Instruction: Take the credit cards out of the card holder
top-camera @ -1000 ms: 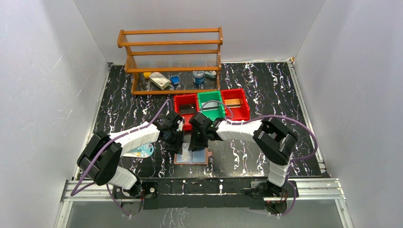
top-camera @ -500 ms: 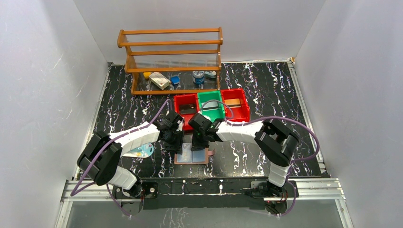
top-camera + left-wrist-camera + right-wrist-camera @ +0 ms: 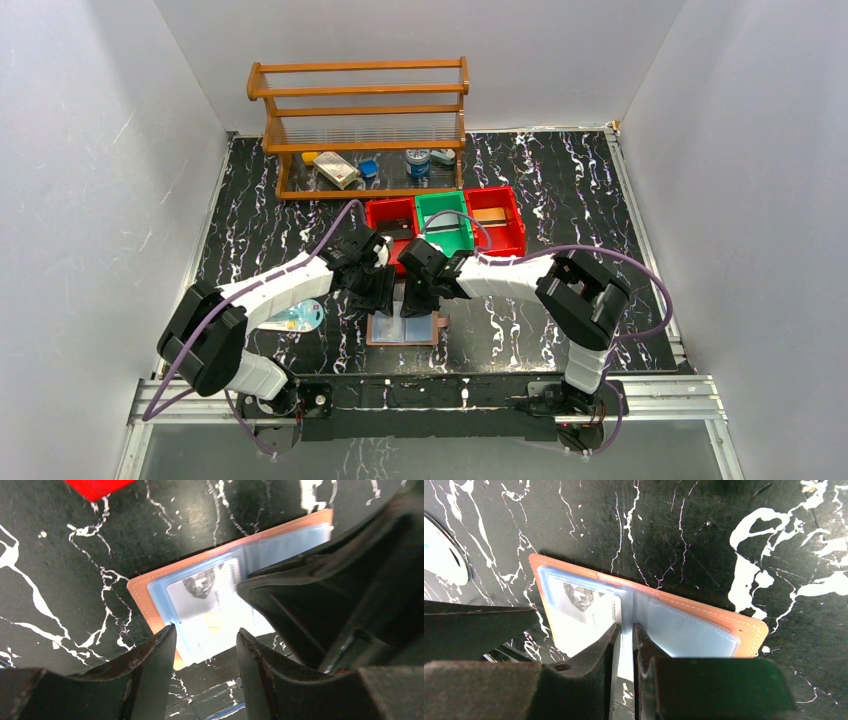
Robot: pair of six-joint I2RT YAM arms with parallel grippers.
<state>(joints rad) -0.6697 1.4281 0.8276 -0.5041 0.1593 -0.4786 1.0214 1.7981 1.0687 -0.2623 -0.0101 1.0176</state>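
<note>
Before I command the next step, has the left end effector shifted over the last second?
Yes. In the top view the left end effector has edged right and slightly back toward the red bin, further over the wallet.

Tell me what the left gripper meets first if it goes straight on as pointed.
Most likely the card in the open card holder, dead ahead of the left gripper; depth is unclear.

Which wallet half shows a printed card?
The card holder half nearest the left tool: a picture card shows through its pocket; the other half looks plain pale blue.
</note>
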